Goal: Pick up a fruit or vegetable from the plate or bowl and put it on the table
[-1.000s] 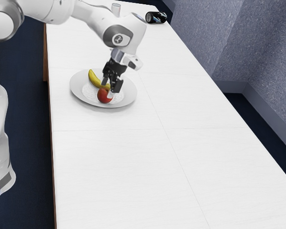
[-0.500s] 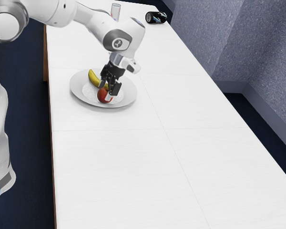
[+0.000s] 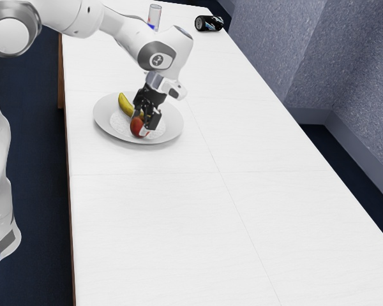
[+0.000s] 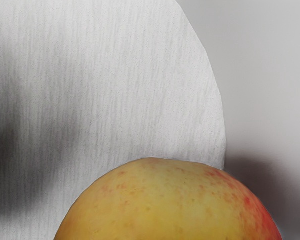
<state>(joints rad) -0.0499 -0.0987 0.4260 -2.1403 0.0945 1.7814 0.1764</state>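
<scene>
A curved yellow banana lies upper left near the fingers, their grip unclear; wrist view shows the round red apple's yellow side.

Passage lies open over the worktop, from the plate to the edge on the exterior view's right; obstacles: the banana close beside the apple, the plate's rim around both, and, near the far edge, a pale upright cylinder and black can
</scene>
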